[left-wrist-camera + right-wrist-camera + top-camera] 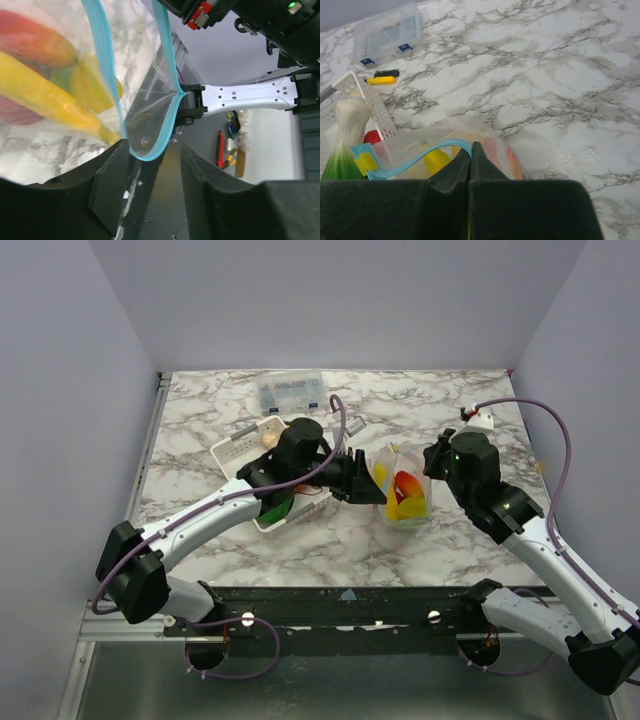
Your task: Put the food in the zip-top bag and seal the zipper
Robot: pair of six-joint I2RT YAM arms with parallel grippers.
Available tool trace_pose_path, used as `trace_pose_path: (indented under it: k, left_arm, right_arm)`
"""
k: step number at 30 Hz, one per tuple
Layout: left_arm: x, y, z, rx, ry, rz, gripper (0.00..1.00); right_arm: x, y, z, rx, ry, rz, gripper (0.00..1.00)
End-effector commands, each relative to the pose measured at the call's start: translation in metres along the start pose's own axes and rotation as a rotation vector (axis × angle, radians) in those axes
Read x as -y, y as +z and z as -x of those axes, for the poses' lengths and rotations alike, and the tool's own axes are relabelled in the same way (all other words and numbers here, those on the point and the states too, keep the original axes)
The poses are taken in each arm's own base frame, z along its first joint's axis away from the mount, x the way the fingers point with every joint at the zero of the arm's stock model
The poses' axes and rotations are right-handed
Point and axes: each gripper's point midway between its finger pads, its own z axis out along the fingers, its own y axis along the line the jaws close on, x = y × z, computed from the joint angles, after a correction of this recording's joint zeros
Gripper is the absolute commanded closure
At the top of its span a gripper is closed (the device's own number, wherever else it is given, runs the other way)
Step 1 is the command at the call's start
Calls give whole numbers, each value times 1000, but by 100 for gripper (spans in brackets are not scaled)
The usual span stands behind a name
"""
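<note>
The zip-top bag (pixel 405 490) stands at mid-table with food inside it: a yellow banana (pixel 50 95), a lemon (pixel 92 85) and a red-orange piece (pixel 35 42). Its blue zipper (pixel 102 60) gapes apart in two strips that meet in a loop just at my left gripper's (pixel 154 150) tips. That gripper (pixel 368 488) is open, with nothing pinched between its fingers (pixel 115 185). My right gripper (pixel 471 147) is shut on the zipper (pixel 420 157) at the bag's other end (pixel 430 462). More food, a green-and-white piece (pixel 345 140) and a red one (pixel 372 137), lies in the white tray.
The white tray (pixel 232 448) lies left of the bag, under my left arm. A rigid clear box (pixel 290 390) with blue labels stands at the back. A small yellow-handled brush (pixel 382 77) lies beside the tray. Grey walls close in three sides.
</note>
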Motion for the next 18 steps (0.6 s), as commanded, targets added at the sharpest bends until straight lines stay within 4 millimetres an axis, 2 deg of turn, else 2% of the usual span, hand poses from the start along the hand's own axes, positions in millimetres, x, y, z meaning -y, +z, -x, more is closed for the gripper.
trace_pose_path:
  k: [1,3,10,15,18]
  left_arm:
    - [1,-35,23,96,177,68,50]
    - [-17,-48,27,124,197,159,48]
    - [-114,-86,21,111,152,655,47]
    - [-168,-89,4,-17,84,858,54]
    - [-196,-90,3,-35,56,948,55]
  right_arm:
    - [2,-3,9,26,6,-11,99]
    - [2,-3,9,26,6,-9,99]
    - [-1,-1,7,22,8,6,99]
    - [-4,1,3,11,9,19,100]
    - [-6,0,4,12,12,27,99]
